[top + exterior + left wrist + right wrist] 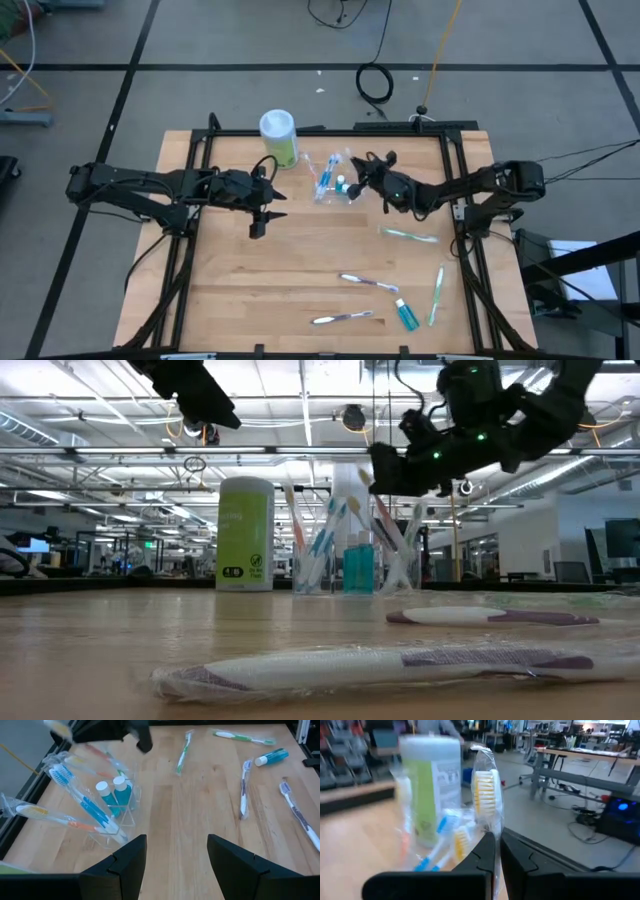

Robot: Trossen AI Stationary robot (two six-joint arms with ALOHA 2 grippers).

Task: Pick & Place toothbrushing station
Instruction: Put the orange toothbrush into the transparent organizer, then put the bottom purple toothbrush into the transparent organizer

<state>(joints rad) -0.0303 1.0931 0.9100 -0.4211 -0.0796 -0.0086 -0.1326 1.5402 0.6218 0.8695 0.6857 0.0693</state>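
Note:
The small clear cup stands at the table's far middle, holding wrapped toothbrushes and two blue white-capped tubes. Right beside and just above it, my right gripper is shut on a wrapped toothbrush with yellow bristles. My left gripper hangs open to the cup's left, touching nothing. Loose on the table lie two green toothbrushes, two purple ones and a blue tube. My right gripper pinches the wrapped toothbrush between its two fingers on the neck just below the head. The fingers come in level from the table's right. The yellow head stands up above the fingertips; the fingers hide the handle and where its lower end is.
A green canister with a white lid stands just left of the cup, at the far edge. The black frame rails run along the table's sides. Bare wood lies between the cup and the loose brushes at the near right.

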